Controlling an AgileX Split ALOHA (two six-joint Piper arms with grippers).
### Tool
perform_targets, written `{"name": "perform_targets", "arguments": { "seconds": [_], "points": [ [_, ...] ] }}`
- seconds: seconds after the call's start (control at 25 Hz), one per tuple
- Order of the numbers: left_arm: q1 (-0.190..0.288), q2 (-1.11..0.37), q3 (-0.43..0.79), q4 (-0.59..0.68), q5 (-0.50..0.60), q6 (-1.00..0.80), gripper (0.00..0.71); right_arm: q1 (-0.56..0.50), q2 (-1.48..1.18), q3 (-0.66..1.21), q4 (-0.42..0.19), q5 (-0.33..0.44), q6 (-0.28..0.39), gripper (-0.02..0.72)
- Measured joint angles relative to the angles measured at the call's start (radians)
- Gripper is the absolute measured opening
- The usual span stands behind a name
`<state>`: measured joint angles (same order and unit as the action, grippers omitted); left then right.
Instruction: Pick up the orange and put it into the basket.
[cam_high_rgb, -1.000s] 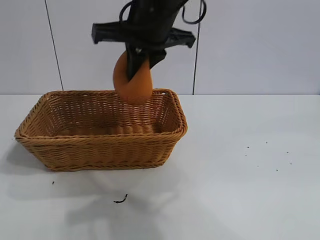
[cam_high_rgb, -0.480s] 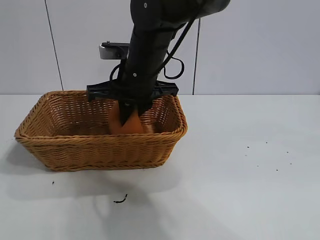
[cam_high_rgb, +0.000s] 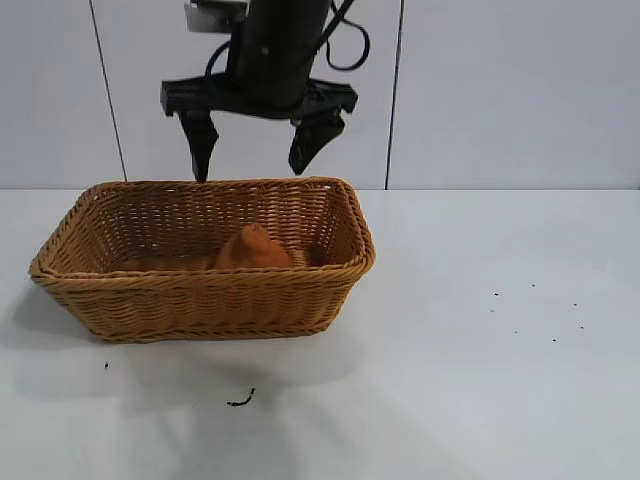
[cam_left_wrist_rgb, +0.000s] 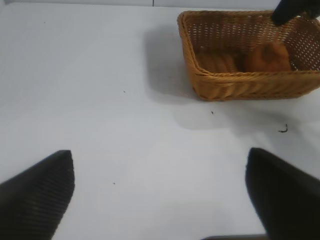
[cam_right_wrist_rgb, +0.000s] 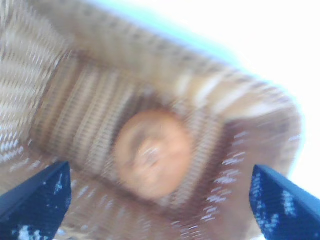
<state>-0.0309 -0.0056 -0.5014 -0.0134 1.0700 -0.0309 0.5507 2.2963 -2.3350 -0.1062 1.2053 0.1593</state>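
Observation:
The orange lies inside the wicker basket, near its right half, with its pointed knob up. My right gripper hangs open and empty straight above it, its fingertips just above the back rim. In the right wrist view the orange rests on the basket floor between my spread right gripper's fingers. My left gripper is open and empty over bare table, far from the basket and the orange.
A small dark scrap lies on the white table in front of the basket; it also shows in the left wrist view. Tiny dark specks dot the table to the right. A white wall stands behind.
The right gripper lowered the orange into the basket, opened and let it go, then rose above the rim. The orange now rests on the basket floor.

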Motion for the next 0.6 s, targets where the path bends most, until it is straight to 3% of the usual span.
{"name": "perform_targets", "arguments": {
  "seconds": [0.44, 0.6],
  "points": [
    [0.000, 0.000, 0.000, 0.000, 0.000, 0.000, 0.666, -0.359, 0.000, 0.000, -0.010, 0.012, -0.008, 0.672],
    [0.000, 0.000, 0.000, 0.000, 0.000, 0.000, 0.666, -0.476, 0.000, 0.000, 0.013, 0.012, -0.008, 0.672]
  ]
}}
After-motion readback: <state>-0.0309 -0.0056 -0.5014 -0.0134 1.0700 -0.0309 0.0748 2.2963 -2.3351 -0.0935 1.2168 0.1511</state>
